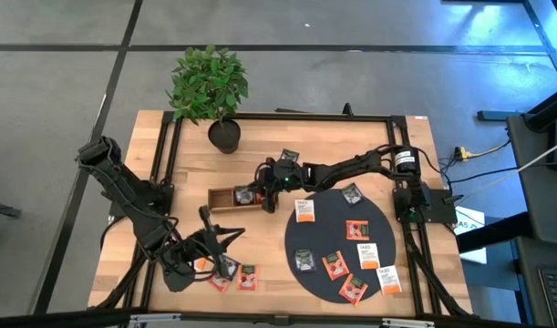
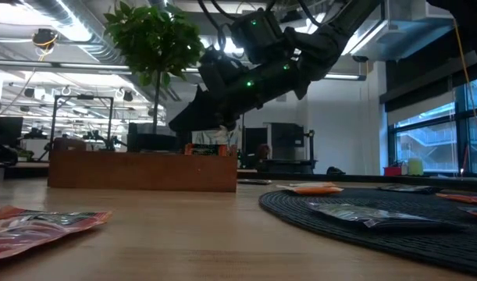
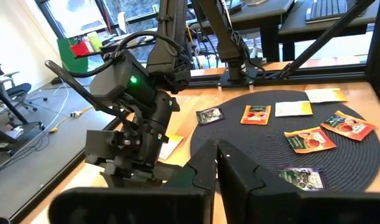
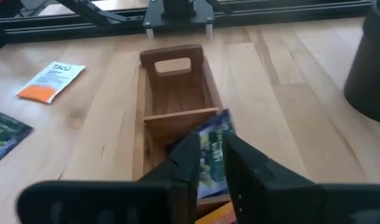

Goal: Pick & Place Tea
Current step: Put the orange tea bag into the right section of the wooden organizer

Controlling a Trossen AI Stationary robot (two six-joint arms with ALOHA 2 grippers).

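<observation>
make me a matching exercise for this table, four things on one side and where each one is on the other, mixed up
Things:
1. right pincer
2. left pincer
3. potted plant
4. white and orange sachet

Places:
a. on the black round mat
b. at the table's far edge
c. over the wooden tray, dark sachet below its parted fingers
d. near the front left, by the red sachets

Pairs: 1-c, 2-d, 3-b, 4-a
</observation>
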